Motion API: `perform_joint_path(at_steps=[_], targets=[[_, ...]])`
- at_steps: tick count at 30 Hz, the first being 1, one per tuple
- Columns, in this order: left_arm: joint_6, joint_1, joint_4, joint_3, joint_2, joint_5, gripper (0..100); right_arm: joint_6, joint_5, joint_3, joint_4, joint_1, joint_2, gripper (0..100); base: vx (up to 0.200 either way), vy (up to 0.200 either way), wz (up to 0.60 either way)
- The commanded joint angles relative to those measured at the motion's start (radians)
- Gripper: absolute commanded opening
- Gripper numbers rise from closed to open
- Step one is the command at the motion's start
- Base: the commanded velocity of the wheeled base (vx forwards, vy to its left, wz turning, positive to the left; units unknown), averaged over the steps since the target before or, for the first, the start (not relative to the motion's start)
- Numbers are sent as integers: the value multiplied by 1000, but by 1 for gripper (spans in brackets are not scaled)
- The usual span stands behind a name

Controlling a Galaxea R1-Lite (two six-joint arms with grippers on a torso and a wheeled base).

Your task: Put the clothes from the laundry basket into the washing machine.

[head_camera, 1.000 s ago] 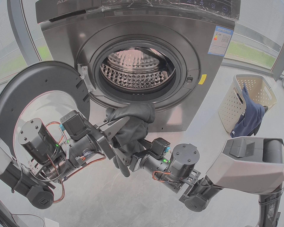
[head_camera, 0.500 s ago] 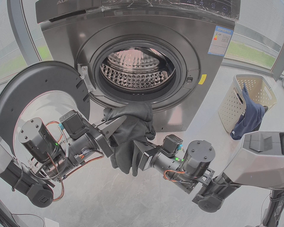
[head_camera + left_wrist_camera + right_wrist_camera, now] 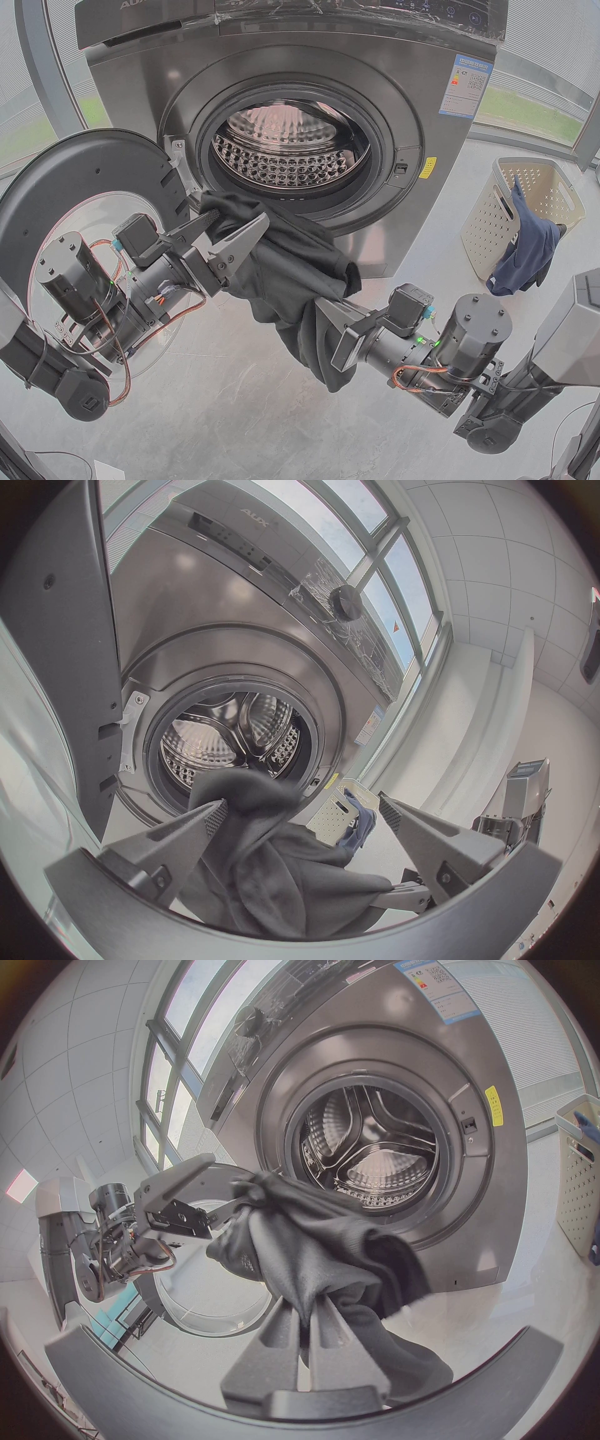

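A dark grey garment [image 3: 294, 269] hangs spread between my two grippers, just below the washing machine's open drum [image 3: 287, 150]. My left gripper [image 3: 242, 215] stands open near the lower left of the drum opening, with the garment's upper edge draped over one finger [image 3: 212, 811]. My right gripper [image 3: 320, 304] is lower and to the right, shut on a fold of the garment [image 3: 312, 1247]. The garment's loose end hangs beneath it. A white laundry basket [image 3: 550, 187] stands on the floor to the right with a blue piece of clothing [image 3: 531, 250] draped over its rim.
The round door [image 3: 81, 169] is swung fully open to the left, close behind my left arm. The steel washing machine front [image 3: 400, 94] fills the space ahead. Bare grey floor [image 3: 219, 406] lies below the arms.
My left gripper moved toward the drum's lower left rim and opened. My right gripper drew back to the right and up, pulling the bunched garment out into a spread sheet.
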State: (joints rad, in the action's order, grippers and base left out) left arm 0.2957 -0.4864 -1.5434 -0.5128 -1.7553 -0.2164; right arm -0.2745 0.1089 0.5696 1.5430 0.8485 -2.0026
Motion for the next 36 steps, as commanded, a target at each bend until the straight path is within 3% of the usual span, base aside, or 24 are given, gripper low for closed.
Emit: perform_joint_path(at_steps=[1, 20, 30, 36], targets=[[0, 8, 0, -1, -7, 0, 100, 1, 0, -13, 0, 0, 38, 0, 0, 0, 0], [-6, -14, 14, 96, -35, -12, 100, 4, 0, 47, 2, -26, 38, 0, 0, 0, 0], [6, -54, 29, 129, -58, -15, 100, 4, 0, 98, 0, -26, 30, 0, 0, 0, 0], [105, -78, 40, 137, -70, -11, 100, 4, 0, 101, 2, -29, 31, 0, 0, 0, 0]])
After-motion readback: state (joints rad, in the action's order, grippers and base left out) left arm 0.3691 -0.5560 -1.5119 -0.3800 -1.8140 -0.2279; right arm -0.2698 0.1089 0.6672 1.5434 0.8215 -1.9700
